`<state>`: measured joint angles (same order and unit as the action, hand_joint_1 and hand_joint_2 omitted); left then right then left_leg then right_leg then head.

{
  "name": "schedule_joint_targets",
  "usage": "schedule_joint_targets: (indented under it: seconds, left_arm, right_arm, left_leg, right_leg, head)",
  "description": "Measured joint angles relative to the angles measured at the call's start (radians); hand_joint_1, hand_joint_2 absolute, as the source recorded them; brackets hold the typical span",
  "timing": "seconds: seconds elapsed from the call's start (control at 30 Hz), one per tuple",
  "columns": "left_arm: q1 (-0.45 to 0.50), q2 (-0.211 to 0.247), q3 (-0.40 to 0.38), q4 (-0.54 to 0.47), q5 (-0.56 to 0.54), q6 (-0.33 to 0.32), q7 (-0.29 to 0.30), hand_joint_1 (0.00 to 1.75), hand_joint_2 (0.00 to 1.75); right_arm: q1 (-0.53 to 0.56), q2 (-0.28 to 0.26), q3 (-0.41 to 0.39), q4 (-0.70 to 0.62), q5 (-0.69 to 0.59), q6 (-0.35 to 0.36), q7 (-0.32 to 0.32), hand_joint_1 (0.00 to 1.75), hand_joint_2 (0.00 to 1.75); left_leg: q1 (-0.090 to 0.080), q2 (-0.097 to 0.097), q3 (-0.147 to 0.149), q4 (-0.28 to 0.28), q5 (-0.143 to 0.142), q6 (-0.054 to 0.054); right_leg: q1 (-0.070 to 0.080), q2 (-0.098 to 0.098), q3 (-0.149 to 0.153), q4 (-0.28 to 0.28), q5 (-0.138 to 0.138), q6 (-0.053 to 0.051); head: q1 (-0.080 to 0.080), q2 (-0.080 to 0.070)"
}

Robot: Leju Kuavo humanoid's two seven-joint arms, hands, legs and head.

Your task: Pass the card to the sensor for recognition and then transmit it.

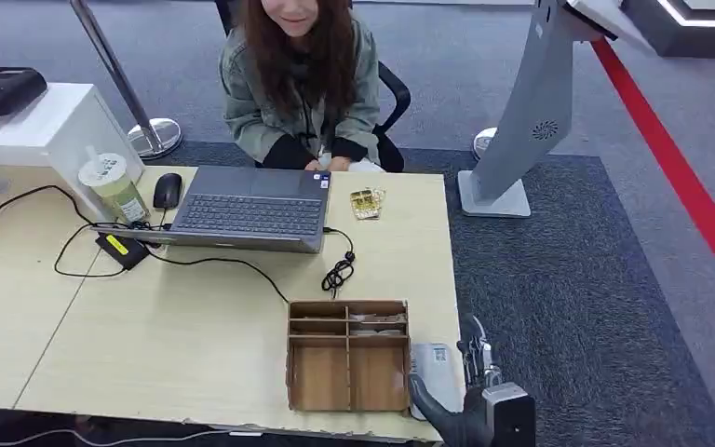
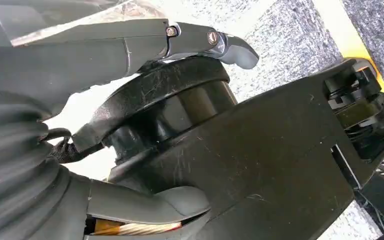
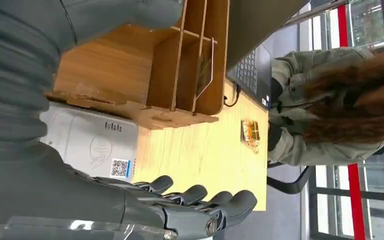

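One right hand (image 1: pixel 470 391) beside sensor (image 1: pixel 436 371)

The left hand (image 2: pixel 130 125) hung with its fingers apart, holding nothing: a dark finger (image 2: pixel 210 42) reached out on one side and the thick grey thumb (image 2: pixel 150 202) on the other. Beyond the fingertips lay speckled grey carpet (image 2: pixel 285 50) and a yellow strip (image 2: pixel 352 42).
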<state>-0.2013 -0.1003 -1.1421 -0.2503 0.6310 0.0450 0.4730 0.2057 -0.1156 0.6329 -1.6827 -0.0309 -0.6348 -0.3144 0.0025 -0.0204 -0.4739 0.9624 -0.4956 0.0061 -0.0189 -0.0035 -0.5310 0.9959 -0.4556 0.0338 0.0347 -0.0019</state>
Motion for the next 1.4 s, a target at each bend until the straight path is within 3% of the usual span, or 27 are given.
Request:
schedule_joint_targets:
  seconds: [0.63,1.4]
  left_arm:
    - [0.000,0.000,-0.001,0.000,0.000,0.000,0.000,0.00,1.75]
    - [-0.002,0.000,-0.018,0.000,0.003,0.001,0.003,0.00,1.75]
  right_arm:
    - [0.000,0.000,0.001,-0.010,0.028,-0.017,-0.001,0.00,1.75]
    - [-0.023,-0.010,0.027,-0.034,0.082,-0.010,0.054,0.00,1.75]
  left_leg:
    - [0.000,0.000,0.000,0.000,0.000,0.000]
    - [0.000,0.000,0.000,0.000,0.000,0.000]
  right_leg:
    - [0.000,0.000,0.000,0.000,0.000,0.000]
    - [0.000,0.000,0.000,0.000,0.000,0.000]
  head:
    - [0.000,0.000]
    - [0.000,0.000]
